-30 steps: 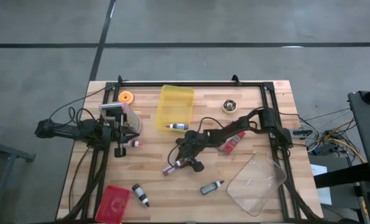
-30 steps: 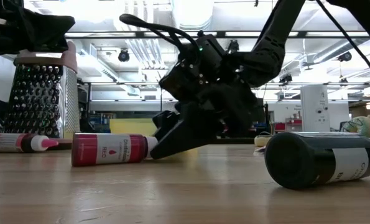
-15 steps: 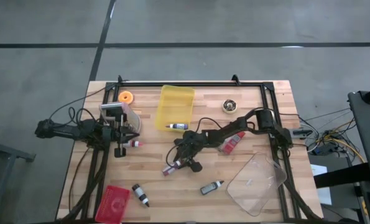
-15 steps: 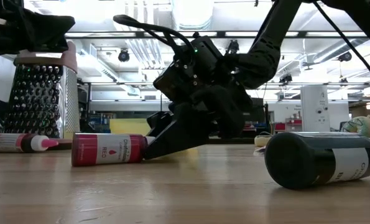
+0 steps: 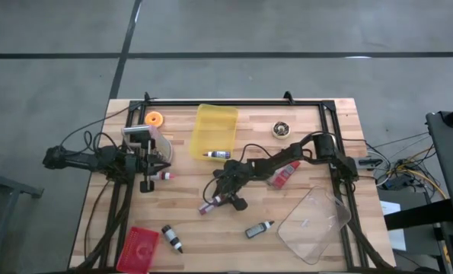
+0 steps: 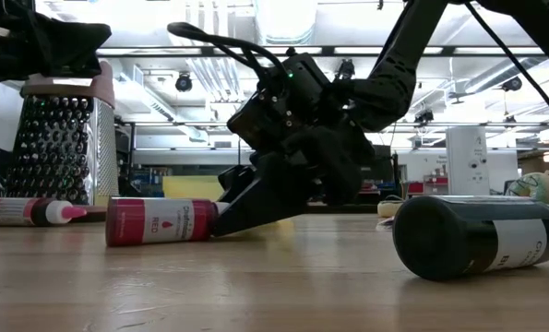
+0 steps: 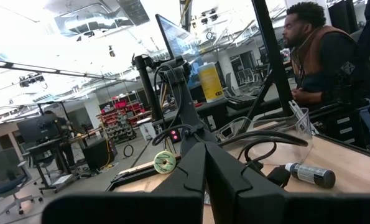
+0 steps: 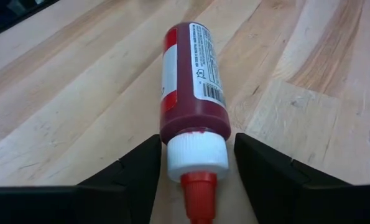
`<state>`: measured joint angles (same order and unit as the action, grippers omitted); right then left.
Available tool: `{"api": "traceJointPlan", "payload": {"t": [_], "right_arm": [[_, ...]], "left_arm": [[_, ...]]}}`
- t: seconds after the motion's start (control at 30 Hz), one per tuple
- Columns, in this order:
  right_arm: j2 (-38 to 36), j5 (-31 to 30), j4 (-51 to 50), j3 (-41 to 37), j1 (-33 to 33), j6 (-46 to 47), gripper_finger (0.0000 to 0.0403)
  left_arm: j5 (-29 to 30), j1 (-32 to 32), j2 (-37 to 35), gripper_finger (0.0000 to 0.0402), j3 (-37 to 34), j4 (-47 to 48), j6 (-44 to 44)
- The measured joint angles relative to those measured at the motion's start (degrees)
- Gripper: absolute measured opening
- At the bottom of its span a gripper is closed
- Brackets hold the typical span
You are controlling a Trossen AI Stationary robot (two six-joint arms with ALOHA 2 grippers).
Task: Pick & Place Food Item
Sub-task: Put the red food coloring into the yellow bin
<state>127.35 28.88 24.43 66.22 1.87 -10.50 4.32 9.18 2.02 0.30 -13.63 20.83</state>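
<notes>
A red food-colouring bottle (image 8: 191,81) lies on its side on the wooden table (image 5: 310,114), near the middle (image 5: 209,205), with its white cap and red nozzle pointing at my right gripper (image 8: 197,171). That gripper (image 5: 224,196) slants down to the table, open, with one finger on each side of the cap end; in the low view its fingertips (image 6: 220,224) rest by the bottle (image 6: 159,221). My left gripper (image 7: 204,180) is shut and waits raised at the table's left (image 5: 157,157). My right gripper's fingers (image 8: 138,168) stand close on either side of the bottle's white cap (image 8: 197,155), coming along the bottle from its nozzle end and slanting down. Whether they touch the bottle, I cannot tell. The bottle lies flat on the table.
A yellow bin (image 5: 215,131) stands at the back and a clear tray (image 5: 314,222) at the near right. Other small bottles lie about: dark ones (image 5: 259,227) (image 5: 172,237) (image 5: 217,154), a red one (image 5: 285,173), a pink one (image 5: 164,176). A metal grater (image 6: 57,148) stands left.
My right gripper has crept a little along the table toward the red bottle, so its fingertips now reach the cap end. The bottle has stayed where it lay.
</notes>
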Motion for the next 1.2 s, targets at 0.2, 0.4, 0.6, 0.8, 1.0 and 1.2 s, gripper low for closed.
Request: {"api": "traceJointPlan", "payload": {"t": [0.2, 0.4, 0.6, 0.8, 1.0, 1.2], "right_arm": [[0.00, -0.34, 0.00, 0.00, -0.04, -0.04, 0.0154], [0.00, -0.33, 0.00, -0.04, -0.15, -0.11, 0.0127], [0.00, -0.15, -0.04, 0.03, -0.15, -0.42, 0.0122], [0.00, 0.15, -0.13, 0.11, -0.15, 0.11, 0.0148], [0.00, 0.39, -0.05, 0.08, -0.15, 0.07, 0.0176], [0.10, 0.45, 2.09, -0.02, 0.21, 0.03, 0.0197]], "left_arm": [[0.00, 0.01, 0.00, 0.0013, 0.00, 0.00, 0.01], [-0.02, 0.01, 0.00, 0.0013, 0.02, 0.00, 0.01], [0.00, -0.01, 0.00, 0.0013, 0.00, 0.00, 0.01], [-0.02, -0.01, 0.00, 0.0013, 0.00, 0.00, 0.01], [0.00, -0.01, 0.00, 0.0013, 0.00, 0.00, 0.01], [0.00, -0.01, 0.00, 0.0013, 0.01, 0.00, 0.00]]}}
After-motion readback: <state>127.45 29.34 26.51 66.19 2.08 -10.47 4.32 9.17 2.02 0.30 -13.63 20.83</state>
